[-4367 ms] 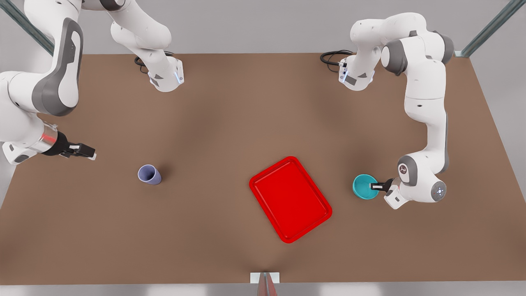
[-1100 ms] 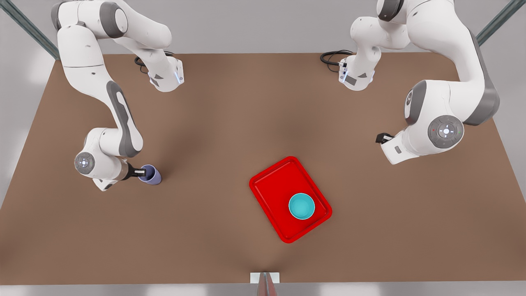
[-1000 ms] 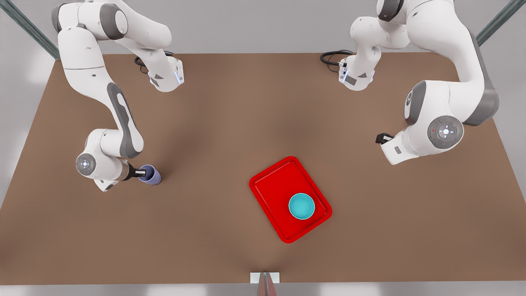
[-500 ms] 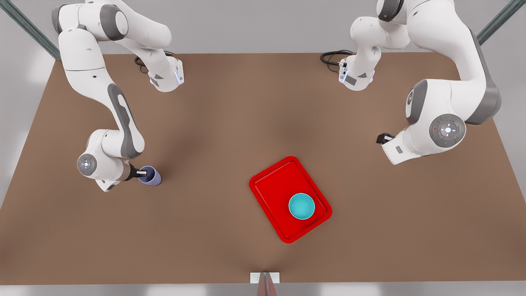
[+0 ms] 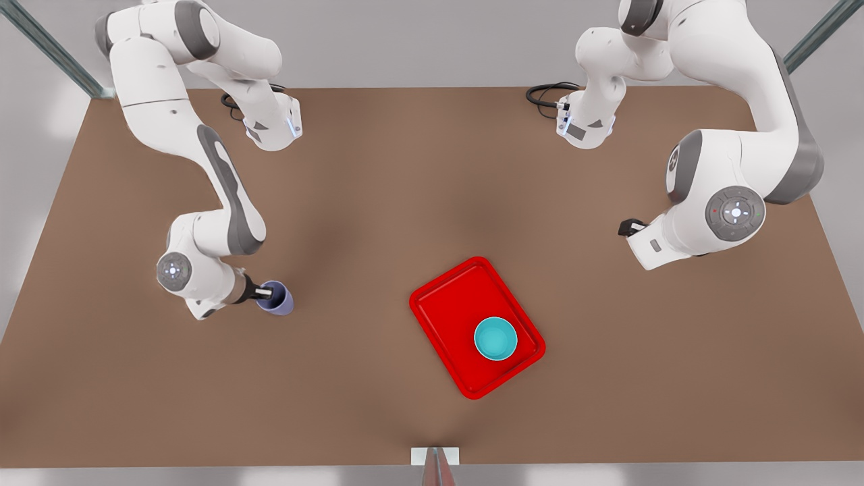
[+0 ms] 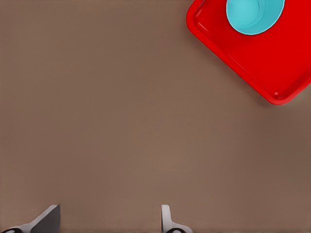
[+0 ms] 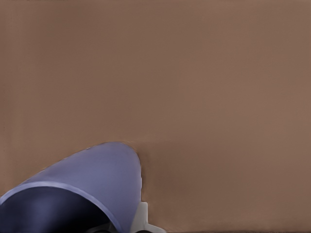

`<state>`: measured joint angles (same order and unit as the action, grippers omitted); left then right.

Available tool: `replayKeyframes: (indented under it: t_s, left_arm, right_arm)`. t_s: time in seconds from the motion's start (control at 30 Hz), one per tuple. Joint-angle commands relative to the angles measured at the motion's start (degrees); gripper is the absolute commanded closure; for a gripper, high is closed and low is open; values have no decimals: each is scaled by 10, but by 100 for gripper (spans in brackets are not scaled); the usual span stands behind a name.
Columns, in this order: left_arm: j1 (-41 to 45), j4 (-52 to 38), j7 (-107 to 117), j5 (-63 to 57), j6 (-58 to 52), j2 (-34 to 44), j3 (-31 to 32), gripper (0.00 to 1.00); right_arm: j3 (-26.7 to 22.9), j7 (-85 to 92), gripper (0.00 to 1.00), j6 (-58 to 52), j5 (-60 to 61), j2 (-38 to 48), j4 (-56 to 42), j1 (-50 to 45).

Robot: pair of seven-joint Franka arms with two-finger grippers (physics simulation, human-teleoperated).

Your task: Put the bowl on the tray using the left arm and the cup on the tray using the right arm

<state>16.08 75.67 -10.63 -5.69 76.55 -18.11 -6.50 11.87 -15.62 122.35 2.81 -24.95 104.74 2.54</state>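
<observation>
Tray [image 5: 451, 322]: red, near centre of desk [image 5: 378, 202]; bowl [image 5: 495, 339] rests inside it, toward its right part

Cup [image 5: 276, 299]: lavender, left of tray, well apart; right gripper [image 5: 264, 293] jaws clamped on its rim

Step in hand: carry cup to tray; advise keeping it upright, setting it on bare tray floor clear of bowl

Left gripper [image 6: 109, 221]: far right, jaws spread, empty, waiting

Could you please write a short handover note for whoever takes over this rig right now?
Right gripper: shut on the cup at its rim, at the front view's left, well short of the tray.
Left gripper: open, holding nothing, waiting above bare table at the front view's right.
Done: the bowl sits upright inside the tray.
Left: carry the cup to the tray, set it on the free area beside the bowl, release.
</observation>
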Motion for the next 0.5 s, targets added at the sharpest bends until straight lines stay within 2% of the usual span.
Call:
replayKeyframes:
  t_s: [0.0,0.07,0.2,0.27,0.33,0.37,0.47]
  left_arm:
    - [0,0,0,0,0,-1,0,0]
    - [0,0,0,0,1,-2,0,0]
    - [0,-1,0,0,0,-3,-1,0]
    - [0,0,1,0,0,-3,-1,0]
    - [0,-1,1,0,0,-3,0,0]
    - [0,-1,1,-1,0,-2,-1,0]
    - [0,0,1,-1,-1,-1,-1,0]
  right_arm:
    - [0,-18,79,-4,-7,0,-4,-8]
    - [1,-94,79,-7,-6,-1,-24,-46]
    - [2,-256,79,-26,-5,-56,-161,-139]
    - [3,-259,79,-29,-4,-56,-199,-158]
    - [25,-259,79,-88,-4,-56,-259,-160]
    - [48,-260,79,-93,-4,-75,-288,-160]
    - [53,-259,79,-87,-4,-118,-356,-199]
